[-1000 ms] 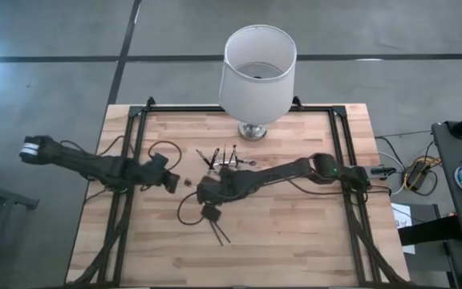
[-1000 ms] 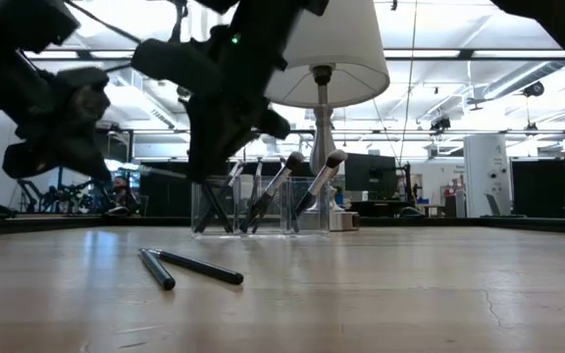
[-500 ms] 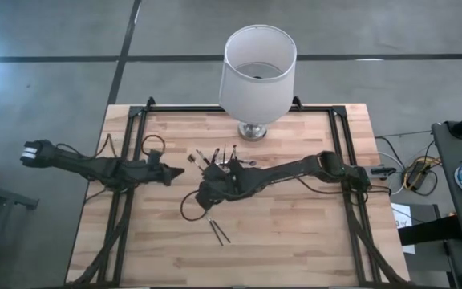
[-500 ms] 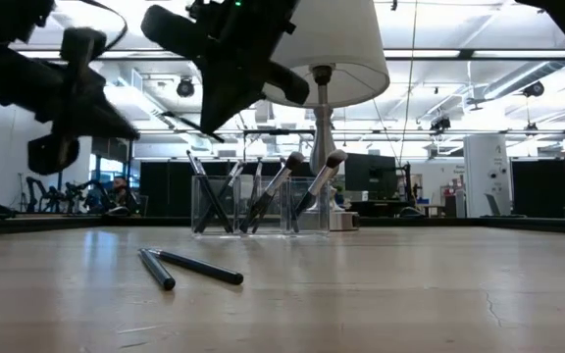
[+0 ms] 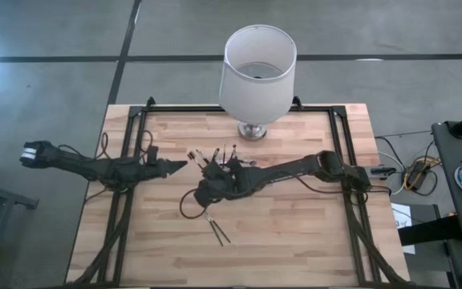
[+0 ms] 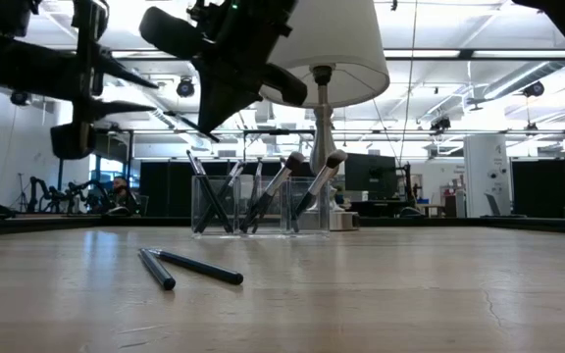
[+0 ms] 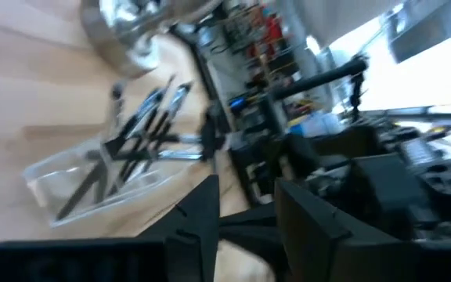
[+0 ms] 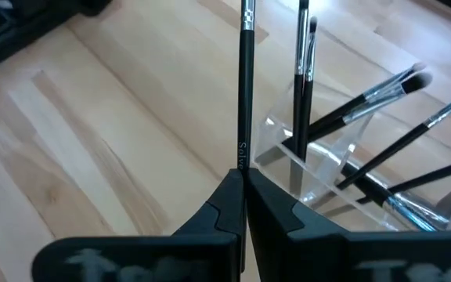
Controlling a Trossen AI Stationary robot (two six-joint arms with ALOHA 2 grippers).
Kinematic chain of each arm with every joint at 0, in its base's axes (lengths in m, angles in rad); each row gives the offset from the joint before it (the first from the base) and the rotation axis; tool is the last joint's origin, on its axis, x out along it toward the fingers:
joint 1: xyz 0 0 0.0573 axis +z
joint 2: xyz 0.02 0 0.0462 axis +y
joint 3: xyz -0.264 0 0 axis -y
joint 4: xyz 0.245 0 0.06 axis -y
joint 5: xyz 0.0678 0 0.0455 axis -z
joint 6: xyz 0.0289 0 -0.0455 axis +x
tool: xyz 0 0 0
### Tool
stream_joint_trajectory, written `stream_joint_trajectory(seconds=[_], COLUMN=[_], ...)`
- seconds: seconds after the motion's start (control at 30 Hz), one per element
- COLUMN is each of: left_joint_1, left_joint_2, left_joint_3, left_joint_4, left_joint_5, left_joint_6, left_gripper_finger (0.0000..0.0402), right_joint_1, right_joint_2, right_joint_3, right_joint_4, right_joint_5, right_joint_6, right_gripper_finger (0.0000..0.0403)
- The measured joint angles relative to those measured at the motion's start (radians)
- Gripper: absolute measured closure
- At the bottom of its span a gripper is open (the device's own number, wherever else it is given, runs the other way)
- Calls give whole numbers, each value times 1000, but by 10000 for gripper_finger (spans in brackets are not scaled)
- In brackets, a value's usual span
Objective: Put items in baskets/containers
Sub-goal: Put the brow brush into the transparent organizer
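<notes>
A clear plastic holder (image 5: 224, 163) stands mid-table with several dark brushes leaning in it, bristles up (image 6: 302, 181). Two more brushes (image 5: 216, 231) lie flat on the wood toward the near edge. My right gripper (image 5: 208, 178) hovers just beside the holder's near left end, shut on one thin dark brush (image 8: 246, 94). To the holder's left, my left gripper (image 5: 181, 165) hangs level above the table, pointing right. Its fingers stand apart (image 6: 130, 90), open, with nothing between them. My right gripper pinches the brush's dark handle (image 8: 243, 160) between its two fingertips. The fingers slant down toward the table's far left. The brush slants up from their tips, crosswise to the fingers, its silvery ferrule (image 8: 247, 17) at the far end. It hangs clear of the table, beside the holder (image 8: 319, 168).
A large white lampshade (image 5: 257, 68) on a metal base (image 5: 253, 130) stands at the table's far edge, close behind the holder. A black frame (image 5: 135, 136) runs along the table's left, right and far sides. Bare wood lies toward the near and right sides.
My right gripper has risen from the brushes lying near the front edge and gone toward the holder, carrying one brush and rolling its wrist. My left gripper has tipped up to level, pointing at the holder, and its fingers have opened.
</notes>
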Motion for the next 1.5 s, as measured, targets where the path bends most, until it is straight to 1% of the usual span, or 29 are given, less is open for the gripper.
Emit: stream_joint_trajectory(seconds=[0.07, 0.27, 0.5, 0.73, 0.83, 0.93, 1.07, 1.2, 1.33, 1.5], left_joint_1=[3, 3, 3, 4, 4, 11, 20, 36, 41, 41], left_joint_2=[10, 57, 80, 78, 82, 99, 139, 186, 225, 266], left_joint_3=[-11, -35, -31, -32, -32, -32, -32, -32, -32, -29], left_joint_4=[52, 63, 85, 91, 122, 134, 140, 217, 302, 331], left_joint_5=[-3, -3, -3, -3, -6, -18, -19, -33, -32, 11], left_joint_6=[7, -58, -24, -42, -45, -23, -50, -50, -10, -14], left_gripper_finger=[285, 285, 285, 285, 285, 285, 285, 285, 285, 285], right_joint_1=[-5, -15, -16, -16, -16, -15, -15, -15, -15, -15], right_joint_2=[0, 0, 0, 1, 1, 1, 1, 1, 1, 1], right_joint_3=[0, 1, 1, 1, 1, 2, 3, 3, 3, 4], right_joint_4=[15, 30, 29, 30, 41, 50, 54, 57, 57, 59], right_joint_5=[0, 0, -4, -3, -3, -3, -3, -5, -8, -8], right_joint_6=[4, 19, 26, 40, 51, 51, 51, 51, 51, 51], right_gripper_finger=[394, 394, 394, 394, 394, 394, 394, 394, 394, 394])
